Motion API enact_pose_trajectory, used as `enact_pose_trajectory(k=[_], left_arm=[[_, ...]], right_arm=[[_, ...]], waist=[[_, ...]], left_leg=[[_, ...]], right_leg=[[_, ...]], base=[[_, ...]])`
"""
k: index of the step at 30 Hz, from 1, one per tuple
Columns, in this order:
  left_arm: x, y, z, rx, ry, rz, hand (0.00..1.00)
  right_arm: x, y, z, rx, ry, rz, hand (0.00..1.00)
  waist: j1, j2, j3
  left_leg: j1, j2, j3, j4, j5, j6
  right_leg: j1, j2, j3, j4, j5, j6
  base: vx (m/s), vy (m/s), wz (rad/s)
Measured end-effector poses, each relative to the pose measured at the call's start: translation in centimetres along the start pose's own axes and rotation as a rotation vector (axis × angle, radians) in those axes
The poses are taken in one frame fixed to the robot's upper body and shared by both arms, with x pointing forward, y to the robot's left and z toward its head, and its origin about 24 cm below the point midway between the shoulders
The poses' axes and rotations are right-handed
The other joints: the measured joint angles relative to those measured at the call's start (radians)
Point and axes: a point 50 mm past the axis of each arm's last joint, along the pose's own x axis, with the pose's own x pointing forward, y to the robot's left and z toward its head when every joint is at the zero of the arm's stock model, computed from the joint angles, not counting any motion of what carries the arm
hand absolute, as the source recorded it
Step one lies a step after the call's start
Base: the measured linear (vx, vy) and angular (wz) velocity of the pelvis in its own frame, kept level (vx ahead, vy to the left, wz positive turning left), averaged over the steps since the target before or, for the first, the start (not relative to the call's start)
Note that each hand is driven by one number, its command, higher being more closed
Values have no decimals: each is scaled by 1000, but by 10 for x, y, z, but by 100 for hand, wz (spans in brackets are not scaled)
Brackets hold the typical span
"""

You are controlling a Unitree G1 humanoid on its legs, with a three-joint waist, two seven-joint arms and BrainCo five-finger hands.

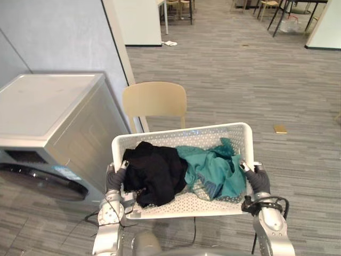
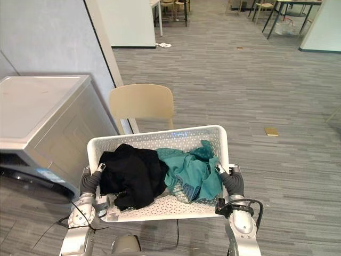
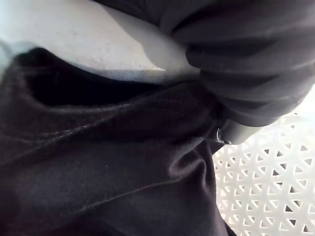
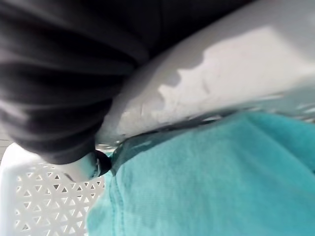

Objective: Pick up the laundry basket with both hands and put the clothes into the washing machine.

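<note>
Basket (image 1: pixel 184 136) is up off the floor, carried level in front of the robot w/ both hands. It is white and perforated. Left hand (image 1: pixel 115 180) is on the left side rim and right hand (image 1: pixel 258 180) on the right side rim. Both have fingers hooked over the edge and clamped on it, dark tips just inside the wall. Wrist views agree: a fingertip is pressed by the rim on each side, w/ cloth right against it.

Clothes are all inside. Black garment (image 1: pixel 154 173) is heaped on the left half. Teal garment (image 1: pixel 213 168) is on the right half, touching the black one in the middle. Nothing hangs over the rim.

Washing machine (image 1: pixel 48 122) stands to the robot's left, near the basket but apart from it. Its round door (image 1: pixel 42 184) is low on the front and looks closed, tho partly cut off, so not certain. Beige chair (image 1: pixel 154 100) sits just behind the basket's far wall.

Step, as I read it: pickup done, carry phase, loading not yet begun. Next move prob calls for turning left to face the machine front and lowering the basket toward the door. One hand must be freed to open it, so the basket likely has to be set down or propped first.
</note>
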Motion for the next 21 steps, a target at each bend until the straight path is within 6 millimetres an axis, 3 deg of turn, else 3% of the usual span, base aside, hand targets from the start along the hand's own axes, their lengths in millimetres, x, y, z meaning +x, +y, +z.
enact_pose_trajectory(k=[1,3,4,5,7,9,16,21], left_arm=[[-1,1,-1,1,3,2,100],[-1,3,-2,6,5,7,100],[-3,5,-4,8,12,10,100],[-3,8,-5,23,17,14,100],[-4,13,-7,53,26,17,100],[-7,18,-11,64,40,27,100],[7,17,2,45,-9,24,100],[48,-6,34,9,-108,-43,100]], right_arm=[[0,1,-1,1,5,5,100],[-2,2,-3,10,8,17,100],[-4,3,-7,16,23,23,100],[-6,5,-14,38,56,23,100],[-9,8,-19,58,77,27,100],[-12,10,-23,60,95,40,100],[17,21,-18,84,61,67,100],[49,15,7,107,-38,16,100]], waist=[[2,-1,1],[5,14,-11],[4,38,-34],[-6,11,-38],[-1,-41,-41],[4,-66,-54],[17,-54,-14],[20,-53,96]], left_leg=[[20,-34,-67,-159,3,-4],[59,-79,-173,-367,68,-49],[69,-74,-208,-409,93,-126],[79,-94,-205,-424,46,-150],[82,-134,-183,-433,41,-142],[83,-160,-167,-435,29,-123],[-12,-146,-98,-427,20,-110],[-156,-128,-95,-420,72,-108]], right_leg=[[4,-14,21,7,-5,8],[-1,-29,53,34,-48,82],[-2,-26,64,37,-94,147],[-3,-53,73,37,-112,170],[-6,-99,78,27,-101,187],[-7,-124,79,11,-83,209],[-126,-123,136,-4,-71,222],[-307,-98,167,47,-37,232]], base=[[246,243,-50],[254,300,-53],[267,323,-30],[249,317,-20],[172,283,-1],[89,189,3],[-95,67,-30],[-196,23,-19]])
